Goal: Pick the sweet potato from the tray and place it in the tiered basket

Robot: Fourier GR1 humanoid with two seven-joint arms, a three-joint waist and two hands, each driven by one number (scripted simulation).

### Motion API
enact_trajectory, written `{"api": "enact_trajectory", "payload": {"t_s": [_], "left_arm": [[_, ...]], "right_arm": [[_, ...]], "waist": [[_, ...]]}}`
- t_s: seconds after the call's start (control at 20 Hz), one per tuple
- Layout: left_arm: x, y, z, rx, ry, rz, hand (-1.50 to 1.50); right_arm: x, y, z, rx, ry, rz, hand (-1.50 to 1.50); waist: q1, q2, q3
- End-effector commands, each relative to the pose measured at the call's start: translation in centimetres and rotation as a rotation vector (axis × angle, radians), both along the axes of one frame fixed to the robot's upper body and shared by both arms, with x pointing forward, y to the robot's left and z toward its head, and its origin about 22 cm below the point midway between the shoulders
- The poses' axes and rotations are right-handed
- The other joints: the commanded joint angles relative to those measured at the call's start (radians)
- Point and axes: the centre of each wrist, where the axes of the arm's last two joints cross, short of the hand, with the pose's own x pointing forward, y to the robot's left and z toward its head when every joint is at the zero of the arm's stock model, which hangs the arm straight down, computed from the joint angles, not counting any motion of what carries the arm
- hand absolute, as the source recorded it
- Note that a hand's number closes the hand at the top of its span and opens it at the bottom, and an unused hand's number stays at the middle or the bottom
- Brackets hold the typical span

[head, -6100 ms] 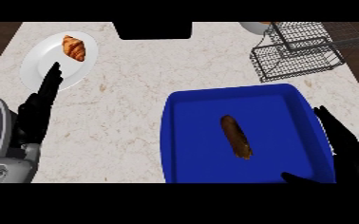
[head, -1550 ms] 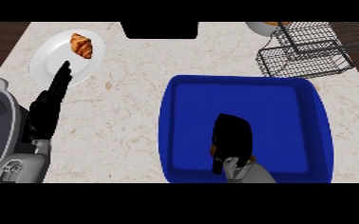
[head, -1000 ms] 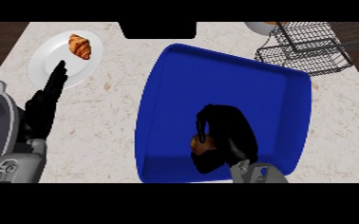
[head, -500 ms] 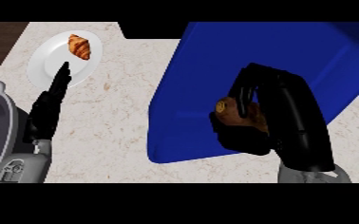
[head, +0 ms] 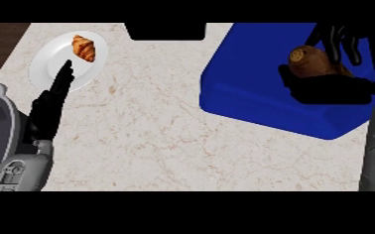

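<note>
A pale marbled counter [head: 147, 129] is shown. A white plate [head: 45, 62] is set on it. Well to the right of the plate a blue tray [head: 249, 74] is seen, tilted; whether it lies flat cannot be told.

No text, label, number or sign can be read anywhere

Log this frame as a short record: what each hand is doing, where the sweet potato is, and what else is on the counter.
right hand: curled round the sweet potato, over the blue tray
sweet potato: in the right hand, one end showing
blue tray: view's right, on the counter
left hand: open, resting at view's left, fingers up
plate: white, upper left, holds a croissant
tiered basket: not in view
</note>
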Motion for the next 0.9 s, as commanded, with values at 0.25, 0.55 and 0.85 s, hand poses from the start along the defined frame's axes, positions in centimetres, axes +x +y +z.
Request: {"api": "enact_trajectory", "payload": {"t_s": [0.25,0.55,0.85], "left_arm": [[-1.6,0.1,-1.2,0.010,0.004,-0.005,0.00],[-1.0,-2.0,-0.9,-0.002,0.001,-0.006,0.00],[-0.8,-0.3,0.9,-0.002,-0.009,-0.026,0.00]], "right_arm": [[5.4,-4.4,-0.4,-0.077,-0.002,0.004,1.50],[8.4,-5.4,-0.2,-0.333,-0.063,-0.151,1.50],[11.8,-11.1,0.7,-0.414,-0.056,-0.261,1.50]], "waist": [[0.010,0.003,0.000],[0.016,0.006,0.000],[0.025,0.008,0.000]]}}
